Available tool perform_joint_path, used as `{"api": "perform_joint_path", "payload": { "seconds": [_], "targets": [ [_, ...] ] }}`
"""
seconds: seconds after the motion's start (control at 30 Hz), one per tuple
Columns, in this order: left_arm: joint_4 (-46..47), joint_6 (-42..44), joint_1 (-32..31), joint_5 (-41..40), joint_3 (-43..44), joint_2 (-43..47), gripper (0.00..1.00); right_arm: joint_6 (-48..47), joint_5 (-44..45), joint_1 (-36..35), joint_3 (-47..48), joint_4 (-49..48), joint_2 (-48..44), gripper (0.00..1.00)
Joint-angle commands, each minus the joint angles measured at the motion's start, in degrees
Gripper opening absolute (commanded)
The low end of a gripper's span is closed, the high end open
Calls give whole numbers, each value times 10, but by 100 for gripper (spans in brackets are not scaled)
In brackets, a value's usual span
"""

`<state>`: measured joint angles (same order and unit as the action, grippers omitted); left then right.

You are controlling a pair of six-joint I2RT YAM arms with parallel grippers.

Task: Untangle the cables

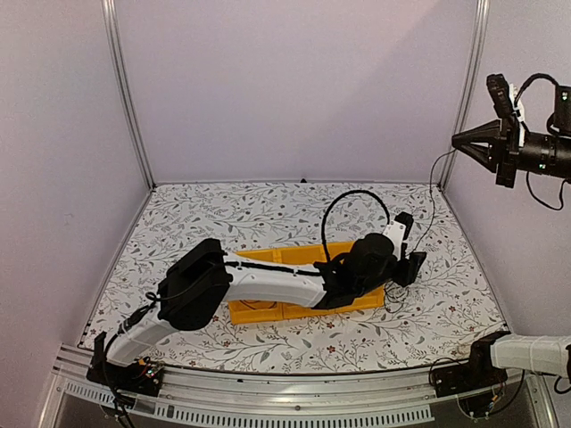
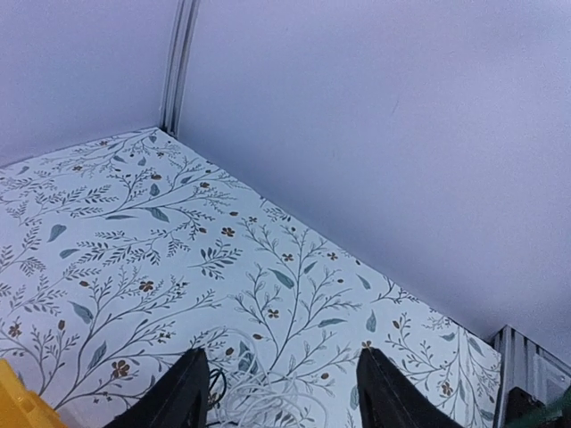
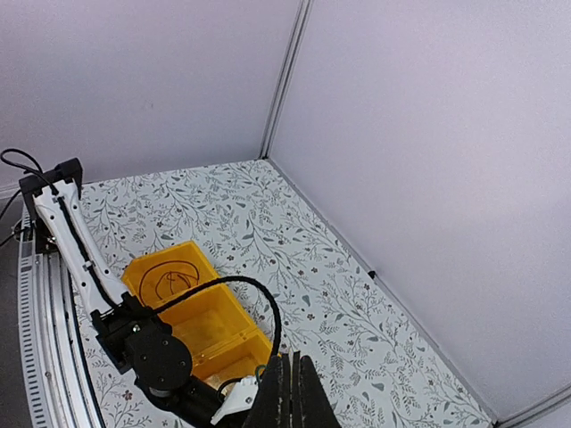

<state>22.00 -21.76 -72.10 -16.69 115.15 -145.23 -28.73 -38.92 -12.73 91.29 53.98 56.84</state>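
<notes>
1. The left arm [image 1: 268, 283], white with black joints, lies low and stretches rightward across a yellow plastic compartment bin [image 1: 268, 312]. Its wrist is down by the bin's right end, and a thick black corrugated hose [image 1: 352, 198] arches above it.
2. The left arm's jaws are released. The two black fingers [image 2: 189, 392] stand apart some way above the table, and a loose coil of thin white wire [image 2: 259, 403] lies on the covering between them, not pinched.
3. The right arm [image 1: 546, 153] stands high by the right wall, with its wrist level and pointing left. The right arm's jaws are clenched to a point. A thin dark wire [image 1: 432, 192] runs from the table beside the left wrist up to their tip and hangs from that grip.
4. A few stray dark wires [image 1: 399, 301] lie on the table just off the bin's right end. Some dark wire loops [image 3: 168, 281] rest in the bin's end compartment nearest the left arm's base.
5. The table [image 1: 223, 214] has a white covering printed with grey-green sprigs and small brown flowers. An aluminium rail [image 1: 294, 392] runs along its near edge.
6. Plain pale lilac walls [image 1: 294, 89] close in three sides, with aluminium posts [image 1: 127, 98] in the far corners.
</notes>
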Motion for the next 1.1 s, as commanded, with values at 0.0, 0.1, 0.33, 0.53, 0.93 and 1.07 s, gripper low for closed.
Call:
{"api": "perform_joint_path", "payload": {
  "seconds": [0.0, 0.1, 0.33, 0.53, 0.93, 1.07],
  "targets": [
    [35, 10, -2, 22, 22, -19, 55, -21, -58, 1, 144, 42, 25, 0],
    [41, 7, 0, 33, 26, -27, 51, -4, -38, 2, 246, 25, 43, 0],
    [45, -5, 3, 59, 33, -41, 47, 35, 55, 1, 420, -39, 77, 0],
    [45, -5, 4, 75, 19, -38, 46, 35, 202, 1, 508, -133, 97, 0],
    [54, -12, 7, 95, 14, -44, 45, 0, 316, 0, 490, -259, 89, 0],
    [51, -19, 8, 103, 28, -65, 45, -20, 323, 0, 519, -332, 93, 0]
  ]
}}
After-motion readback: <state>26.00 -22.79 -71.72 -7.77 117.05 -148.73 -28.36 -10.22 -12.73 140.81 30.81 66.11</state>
